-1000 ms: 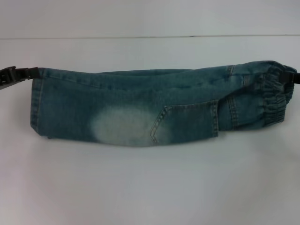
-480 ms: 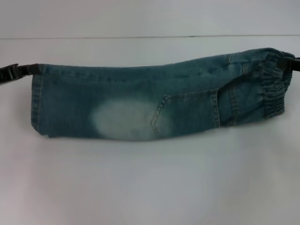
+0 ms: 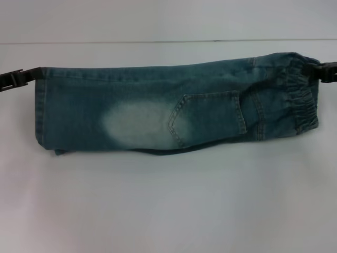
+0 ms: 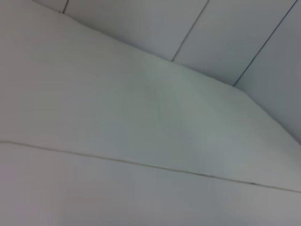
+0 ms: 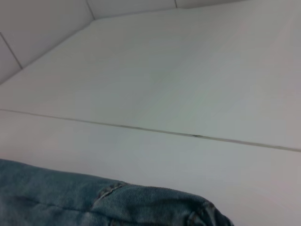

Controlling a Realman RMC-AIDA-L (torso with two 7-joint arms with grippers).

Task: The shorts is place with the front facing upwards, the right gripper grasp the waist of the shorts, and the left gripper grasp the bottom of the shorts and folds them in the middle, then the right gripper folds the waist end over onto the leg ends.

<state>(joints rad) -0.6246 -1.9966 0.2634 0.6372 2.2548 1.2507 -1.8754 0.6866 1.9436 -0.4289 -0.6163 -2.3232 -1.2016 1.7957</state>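
Right gripper [image 3: 327,71] sits at the far corner of the gathered waistband [image 3: 303,100], clamped on the denim as far as I can judge from the head view: the cloth hangs taut from it. Left gripper [image 3: 15,79] is at the opposite end, pinching the top corner of the leg hems [image 3: 41,105]; only part of each tool is in view.

Denim shorts [image 3: 158,113] are held stretched between the two grippers over the white table [image 3: 168,211], doubled lengthwise, back pocket [image 3: 208,118] and a pale faded patch [image 3: 138,125] facing me. A second layer peeks out along the lower edge. Right wrist view shows a strip of denim; left wrist view shows only table and wall.

Handling notes, my judgement:
- Fabric soft but fairly heavy; it sags between grips and swings if moved fast.
- Layers can slide apart, so the lower edge may lie uneven.
- Elastic waistband is thick and ruffled, a secure hold; hems are flat and stitched, also good.
- For the waist-over-legs fold, grip both layers at the waistband.
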